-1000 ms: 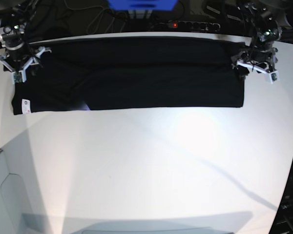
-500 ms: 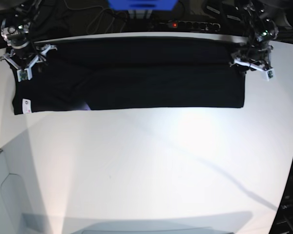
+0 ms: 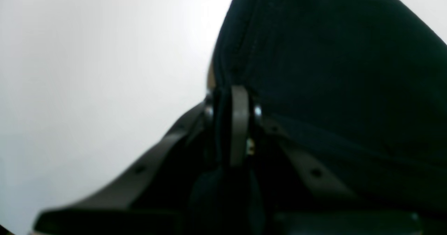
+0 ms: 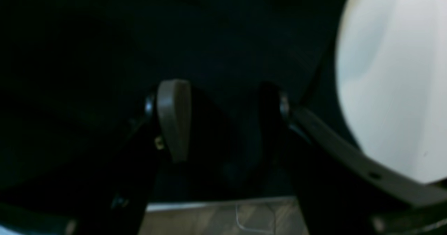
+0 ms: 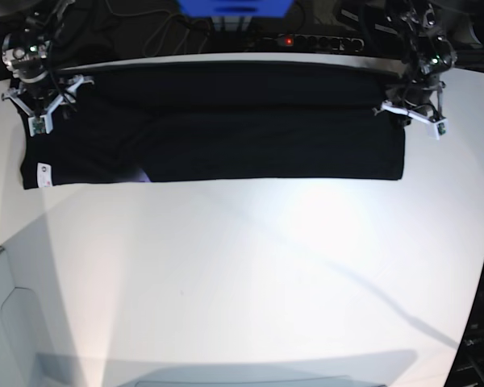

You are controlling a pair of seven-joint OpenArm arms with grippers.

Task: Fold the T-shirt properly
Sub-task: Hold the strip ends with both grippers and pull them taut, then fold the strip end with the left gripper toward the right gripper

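Across the far half of the white table (image 5: 250, 274) the T-shirt (image 5: 226, 129) lies as a long black band, its back edge along the table's far rim and its small white label at the near corner on the base view's left. Over the past second both arms have come down a little near that far rim: the left gripper (image 5: 411, 111) has lowered at the cloth's far corner, and the right gripper (image 5: 40, 101) has lowered likewise at the opposite end. The band itself has not shifted, so this reads as positioning for the next fold, not a fold under way. In the left wrist view the left gripper's fingers (image 3: 239, 123) are pressed together with a dark layer of shirt between them. The right gripper's fingers (image 4: 173, 118) stand well apart over dark cloth, holding nothing. A power strip (image 5: 310, 42) and a blue object (image 5: 234, 6) sit behind the table, clear of the work. Nothing on the table blocks a forward fold.
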